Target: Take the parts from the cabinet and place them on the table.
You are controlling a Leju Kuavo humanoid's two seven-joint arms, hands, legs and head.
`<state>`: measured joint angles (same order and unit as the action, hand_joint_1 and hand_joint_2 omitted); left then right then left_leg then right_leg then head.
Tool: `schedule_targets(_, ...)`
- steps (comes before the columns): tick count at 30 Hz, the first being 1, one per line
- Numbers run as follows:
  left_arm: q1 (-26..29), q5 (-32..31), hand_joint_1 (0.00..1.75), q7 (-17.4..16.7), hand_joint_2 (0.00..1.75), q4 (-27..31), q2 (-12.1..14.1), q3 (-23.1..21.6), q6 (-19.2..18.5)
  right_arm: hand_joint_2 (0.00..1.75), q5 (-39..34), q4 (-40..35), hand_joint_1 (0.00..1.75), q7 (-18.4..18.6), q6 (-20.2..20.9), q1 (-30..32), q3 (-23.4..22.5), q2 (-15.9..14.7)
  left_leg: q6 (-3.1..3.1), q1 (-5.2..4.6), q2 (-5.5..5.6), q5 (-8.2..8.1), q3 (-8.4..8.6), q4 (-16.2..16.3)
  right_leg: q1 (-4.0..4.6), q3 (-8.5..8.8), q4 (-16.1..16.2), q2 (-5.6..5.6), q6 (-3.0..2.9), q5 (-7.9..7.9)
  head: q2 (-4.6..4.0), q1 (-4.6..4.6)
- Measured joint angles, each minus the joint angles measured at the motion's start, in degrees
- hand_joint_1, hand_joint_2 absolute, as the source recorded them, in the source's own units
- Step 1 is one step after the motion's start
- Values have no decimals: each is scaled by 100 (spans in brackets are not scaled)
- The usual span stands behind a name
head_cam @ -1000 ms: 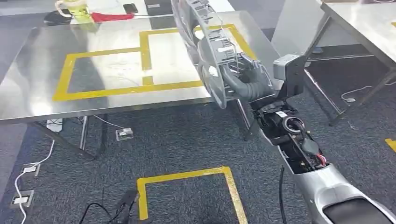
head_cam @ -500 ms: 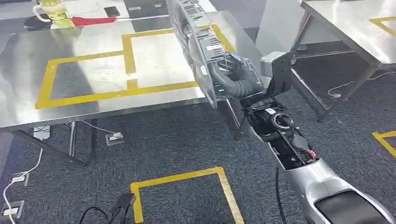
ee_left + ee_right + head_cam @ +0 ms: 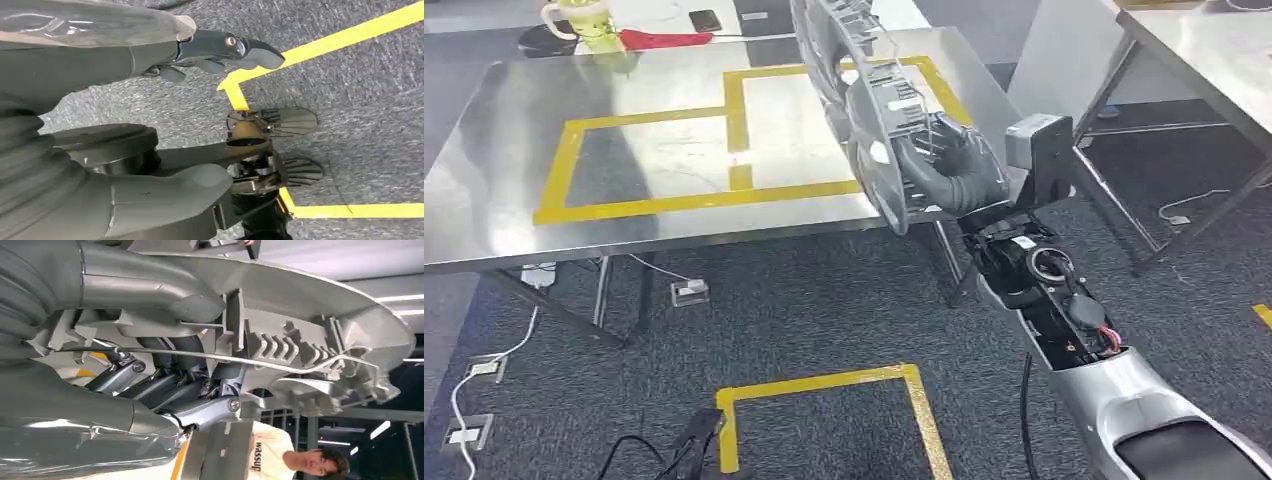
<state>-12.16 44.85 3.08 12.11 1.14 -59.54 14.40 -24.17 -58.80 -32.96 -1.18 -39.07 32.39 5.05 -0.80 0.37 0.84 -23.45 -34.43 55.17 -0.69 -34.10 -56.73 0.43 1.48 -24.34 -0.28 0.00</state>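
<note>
Right hand [image 3: 952, 175] grips the part [image 3: 864, 110], a large grey moulded plastic panel with ribs and clips, held on edge and tilted, raised above the near right corner of the bench [image 3: 484, 215]. The edge-on hold looks like a carry posture; the part will need laying flat before release. In the right wrist view the fingers [image 3: 150, 380] wrap the ribbed back of the panel behind a thin wire rod, with the thumb [image 3: 150, 287] on the opposite side.

Left hand [image 3: 165, 50] hangs low over the carpet, fingers apart, holding nothing.

Bench: steel top, marked with yellow tape rectangles [image 3: 724, 130]. Judged target is the right-hand rectangle, directly under the part.

Surroundings, largest first: a second steel bench [image 3: 1214, 60] to the right, well apart; a yellow tape square [image 3: 824, 385] on the carpet below; floor sockets and a white cable [image 3: 484, 365] at left. At the far edge of the bench, well away from the rectangles: a green mug [image 3: 584, 18], a red cloth [image 3: 664, 38], a dark phone [image 3: 703, 18]. A person [image 3: 280, 457] stands beyond the part in the right wrist view.

Nothing lies inside the taped rectangles, so I judge the set-down unobstructed.
</note>
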Motion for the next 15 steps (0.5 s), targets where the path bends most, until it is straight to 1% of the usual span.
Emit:
schedule_targets(1,7,0,0,-7,175,0,2,-2,0,175,0,2,175,-4,-2,17,0,0,-20,-1,0,1,4,-8,15,-8,5,13,-12,-5,0,-35)
schedule_targets(2,9,0,0,-9,175,0,2,-2,0,175,0,2,175,-2,-2,26,0,0,-48,9,-6,4,15,-23,29,-8,4,21,-46,-6,0,-37)
schedule_targets(3,3,0,0,-11,175,0,4,-4,0,175,0,2,175,-2,-4,19,-2,0,-78,3,-5,-9,26,-20,4,26,42,19,-86,10,0,-30)
schedule_targets(4,3,0,0,-11,175,0,7,-4,0,175,0,2,175,-2,-4,19,-2,2,-114,23,-25,-103,-12,107,-21,74,74,20,-120,14,0,-39)
schedule_targets(5,-1,0,0,-11,175,0,4,-6,0,175,0,2,175,0,-7,16,-2,2,-146,22,-35,-277,-159,417,-28,85,80,10,-146,14,0,-82)
schedule_targets(6,0,0,0,-11,175,0,2,-7,-2,175,0,2,175,0,-7,18,-2,2,-170,32,-37,-492,-395,890,-24,86,80,7,-165,9,0,-120)
schedule_targets(7,6,0,0,-11,175,0,2,-7,0,175,0,2,175,0,-4,25,0,2,-191,40,-37,-693,-670,1421,-19,86,79,6,-176,2,0,-152)
schedule_targets(8,14,0,0,-11,175,0,2,-7,-2,175,0,2,175,-2,-7,30,0,2,-200,40,-37,-796,-885,1813,-15,89,78,8,-183,-3,0,-166)
schedule_targets(9,17,0,0,-11,175,0,2,-9,0,175,0,4,175,-2,-7,38,0,2,-199,40,-37,-766,-989,1949,-12,97,78,12,-190,-9,0,-179)
schedule_targets(10,17,0,0,-11,175,0,2,-9,-2,175,0,7,175,-2,-7,44,0,2,-185,39,-37,-582,-937,1762,-12,115,78,19,-190,-20,0,-197)
schedule_targets(11,13,0,0,-11,175,0,4,-9,-2,175,0,7,175,0,-6,44,0,2,-162,39,-37,-315,-747,1332,-11,136,78,29,-189,-31,0,-216)
schedule_targets(12,10,0,0,-11,175,0,9,-9,-2,175,0,7,175,0,-4,42,0,2,-134,38,-37,-42,-494,783,-10,162,78,36,-179,-50,0,-229)
schedule_targets(13,7,0,0,-11,175,0,13,-9,-2,175,0,7,175,0,-4,38,0,4,-96,37,-37,188,-237,237,-10,186,79,41,-159,-70,0,-247)
schedule_targets(14,1,0,0,-11,175,0,15,-9,0,175,0,7,175,-2,-4,30,0,7,-60,3,-32,161,-124,13,32,170,65,49,-127,-94,0,-264)
schedule_targets(15,-8,0,0,-11,175,0,15,-9,-2,175,0,7,175,-2,-2,26,0,7,-58,-5,-35,144,-122,-35,32,160,63,57,-111,-101,0,-260)
